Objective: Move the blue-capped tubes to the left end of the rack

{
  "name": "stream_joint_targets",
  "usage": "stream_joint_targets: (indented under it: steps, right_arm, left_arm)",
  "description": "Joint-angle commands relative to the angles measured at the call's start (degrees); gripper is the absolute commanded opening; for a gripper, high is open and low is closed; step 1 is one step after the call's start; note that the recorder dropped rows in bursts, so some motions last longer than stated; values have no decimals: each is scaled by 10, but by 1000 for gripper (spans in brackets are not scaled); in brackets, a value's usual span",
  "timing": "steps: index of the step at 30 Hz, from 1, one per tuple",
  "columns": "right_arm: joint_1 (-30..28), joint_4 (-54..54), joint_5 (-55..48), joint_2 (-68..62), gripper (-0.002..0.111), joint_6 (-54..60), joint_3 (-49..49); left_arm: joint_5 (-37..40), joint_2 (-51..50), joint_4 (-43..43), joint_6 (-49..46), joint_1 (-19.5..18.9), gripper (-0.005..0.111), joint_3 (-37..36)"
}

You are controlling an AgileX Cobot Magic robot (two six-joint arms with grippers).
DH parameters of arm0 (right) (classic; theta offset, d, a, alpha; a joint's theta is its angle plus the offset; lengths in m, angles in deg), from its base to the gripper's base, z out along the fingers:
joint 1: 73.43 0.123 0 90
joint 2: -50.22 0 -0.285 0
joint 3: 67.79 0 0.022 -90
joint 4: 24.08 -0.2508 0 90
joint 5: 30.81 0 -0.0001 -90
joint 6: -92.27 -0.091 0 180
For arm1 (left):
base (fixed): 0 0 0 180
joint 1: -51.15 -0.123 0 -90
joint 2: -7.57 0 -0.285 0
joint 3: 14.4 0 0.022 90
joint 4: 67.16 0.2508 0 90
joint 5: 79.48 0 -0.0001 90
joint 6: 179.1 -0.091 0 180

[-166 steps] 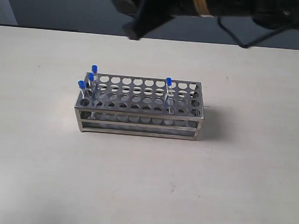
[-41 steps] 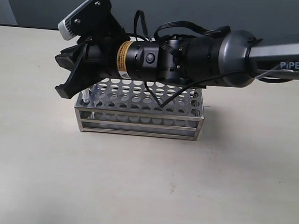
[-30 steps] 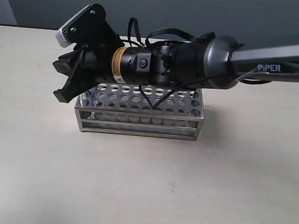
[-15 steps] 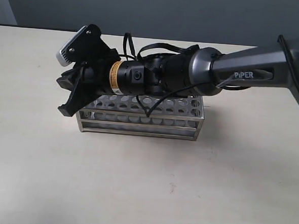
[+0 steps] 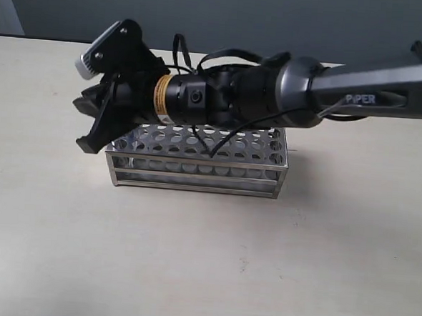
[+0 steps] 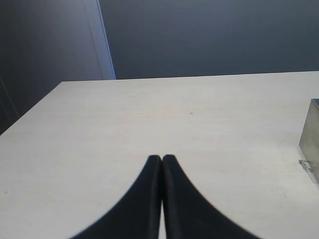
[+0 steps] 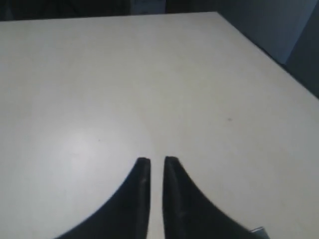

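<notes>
The steel rack (image 5: 196, 173) stands mid-table, and my right arm (image 5: 272, 97) reaches across its top. My right gripper (image 5: 89, 138) hangs just past the rack's left end, above the table. In the right wrist view the right gripper (image 7: 154, 160) is open by a narrow gap with nothing between its fingers. The blue-capped tubes are hidden behind the arm. My left gripper (image 6: 161, 157) is shut and empty over bare table, with the rack's corner (image 6: 312, 130) off to one side. It does not show in the exterior view.
The pale table (image 5: 204, 265) spreads around the rack on all sides. A dark wall lies behind its far edge (image 5: 32, 37). The right arm's cable loops (image 5: 203, 57) hang over the rack's back rows.
The right arm stayed over the rack's left end; its gripper dipped lower half a second ago and has now risen a little. The tubes were in view at first and are now covered.
</notes>
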Motion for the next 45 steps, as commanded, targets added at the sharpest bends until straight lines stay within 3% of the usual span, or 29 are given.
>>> stream_joint_targets:
  steps: [1, 8, 16, 23, 27, 38, 43, 45]
  right_arm:
    - [-2, -4, -24, 94, 0, -18, -34]
    - [-2, -27, -161, 315, 0, 0, -198]
    - [-2, -107, -182, 578, 0, 4, -393]
    - [-2, -155, -453, 667, 0, 3, -434]
    - [-2, -156, -538, 671, 0, -1, -434]
    - [-2, -165, -547, 671, 0, -1, -434]
    - [-3, -42, -457, 697, 0, -51, -475]
    - [-29, 8, -409, 730, 0, -113, -496]
  left_arm:
    - [-7, 2, 0, 2, 4, 0, -3]
    - [-7, 2, 0, 2, 4, 0, -3]
    - [-7, 2, 0, 2, 4, 0, -3]
    - [-7, 2, 0, 2, 4, 0, -3]
    - [-7, 2, 0, 2, 4, 0, -3]
    - [-7, 2, 0, 2, 4, 0, -3]
    - [-7, 2, 0, 2, 4, 0, -3]
    - [-7, 2, 0, 2, 4, 0, -3]
